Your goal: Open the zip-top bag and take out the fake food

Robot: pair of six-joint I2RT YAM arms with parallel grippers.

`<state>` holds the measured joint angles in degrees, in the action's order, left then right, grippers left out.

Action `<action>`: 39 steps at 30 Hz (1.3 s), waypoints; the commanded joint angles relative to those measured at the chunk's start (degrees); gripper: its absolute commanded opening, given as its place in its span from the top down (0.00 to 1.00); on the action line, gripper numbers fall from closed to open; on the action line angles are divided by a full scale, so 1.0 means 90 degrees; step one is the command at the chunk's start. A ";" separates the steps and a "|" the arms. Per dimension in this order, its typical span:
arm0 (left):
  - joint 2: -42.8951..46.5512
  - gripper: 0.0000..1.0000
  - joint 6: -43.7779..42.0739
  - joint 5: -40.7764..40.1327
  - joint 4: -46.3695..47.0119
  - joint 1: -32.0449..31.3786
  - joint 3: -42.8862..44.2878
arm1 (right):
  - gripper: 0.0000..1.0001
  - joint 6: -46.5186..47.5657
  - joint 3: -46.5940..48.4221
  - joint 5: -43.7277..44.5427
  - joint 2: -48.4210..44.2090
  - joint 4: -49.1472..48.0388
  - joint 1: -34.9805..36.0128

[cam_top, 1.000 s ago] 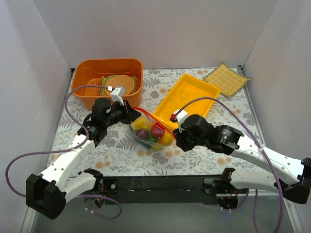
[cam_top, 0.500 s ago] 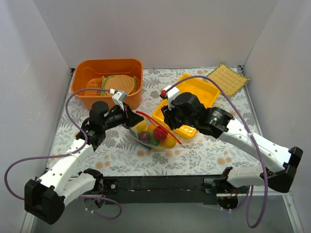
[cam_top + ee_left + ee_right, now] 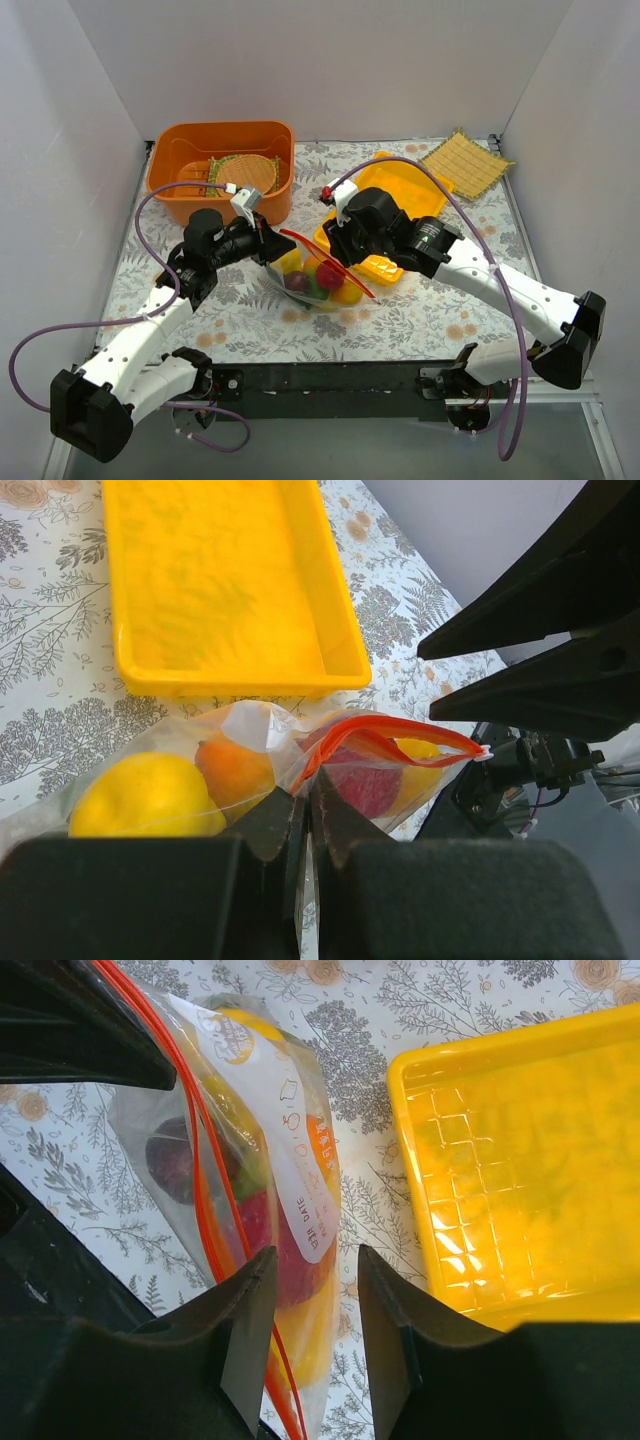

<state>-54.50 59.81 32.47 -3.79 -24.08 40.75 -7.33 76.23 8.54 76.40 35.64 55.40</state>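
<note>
Bin (image 3: 175, 150) of orange plastic sat at the far left of the flowered table (image 3: 250, 312), with a round woven mat (image 3: 250, 172) lying inside it. In front of the bin the left arm reached toward the middle. Its left tool (image 3: 303, 815) was pinched shut on a fold of the clear bag (image 3: 312, 288), at one end of the bag's mouth. The bag rested on the table between the two arms, just beside the near short end of the yellow tray (image 3: 220, 580). Its orange-red zip strip (image 3: 385, 732) stood parted in a narrow loop, so the mouth was open. The toy food (image 3: 325, 273) was inside. A yellow piece, an orange one, a red one and a dark purple one showed through the plastic. Over the tray side of the bag hung the right tool (image 3: 315, 1260). Its two fingers were apart with nothing caught between them, and the bag's printed side showed below. A square straw mat (image 3: 466, 162) lay at the far right corner of the table, apart from the tray.
</note>
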 commanded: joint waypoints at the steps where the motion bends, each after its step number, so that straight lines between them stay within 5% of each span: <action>1: 0.0225 1.00 -0.0103 0.0084 0.0031 0.0019 -0.0036 | 0.53 -0.0006 -0.0002 -0.0293 -0.0325 -0.0258 -0.0003; 14: 0.0225 1.00 -0.0073 0.0084 -0.0018 0.0019 0.0003 | 0.55 -0.0035 -0.0344 -0.0724 -0.0140 -0.0532 0.0007; 21: 0.0216 1.00 0.0024 -0.0004 -0.0203 0.0019 0.0062 | 0.98 -0.0152 -0.0257 -0.0412 0.0202 -0.0591 0.0007; 23: 0.0187 1.00 0.0102 -0.0275 -0.0611 0.0019 0.0188 | 0.99 -0.0278 -0.0140 -0.0255 0.0164 -0.0571 0.0007; 24: 0.0186 0.96 0.0315 -0.0490 -0.0817 0.0019 0.0343 | 0.99 -0.0327 -0.0130 -0.0265 0.0067 -0.0600 0.0007; 25: 0.0215 0.71 0.0414 -0.0695 -0.1022 0.0019 0.0413 | 0.99 -0.0366 -0.0062 -0.0381 0.0027 -0.0620 0.0007; 28: 0.0458 0.49 0.0688 -0.1545 -0.1988 0.0019 0.0783 | 0.99 -0.0581 0.0056 -0.0576 -0.0022 -0.0639 0.0046; 35: 0.0811 0.45 0.1644 -0.1860 -0.3191 0.0009 0.1302 | 0.99 -0.0787 0.0290 -0.0567 0.0085 -0.0679 0.0153; 39: 0.0929 0.51 0.2230 -0.1616 -0.3455 -0.0030 0.1341 | 0.99 -0.0816 0.0456 -0.0548 0.0241 -0.0649 0.0173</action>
<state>-47.35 73.38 17.34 -28.77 -24.12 51.16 -13.47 76.27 3.77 78.06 31.97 56.66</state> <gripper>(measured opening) 0.517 0.022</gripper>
